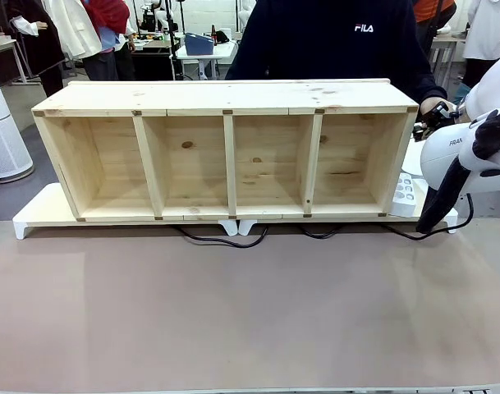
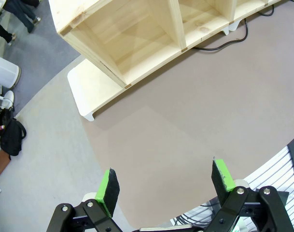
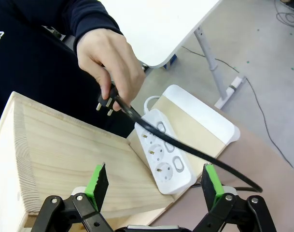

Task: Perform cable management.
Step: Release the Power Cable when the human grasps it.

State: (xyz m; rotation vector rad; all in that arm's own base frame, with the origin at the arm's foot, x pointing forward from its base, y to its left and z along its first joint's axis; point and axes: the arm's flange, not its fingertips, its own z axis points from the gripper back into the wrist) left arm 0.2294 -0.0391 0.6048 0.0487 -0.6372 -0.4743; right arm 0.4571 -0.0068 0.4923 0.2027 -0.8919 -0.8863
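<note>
Both jaws apart, hand (image 3: 108, 65) holding cable (image 3: 185, 150), FILA sweater (image 1: 332, 37)

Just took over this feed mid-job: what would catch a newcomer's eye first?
A long four-compartment pale wooden shelf lies across the table's far side on white risers. At its right end, a person's hand holds the black two-pin plug of a thin black power cord above a white multi-socket power strip. The right gripper hovers open nearby.
</note>
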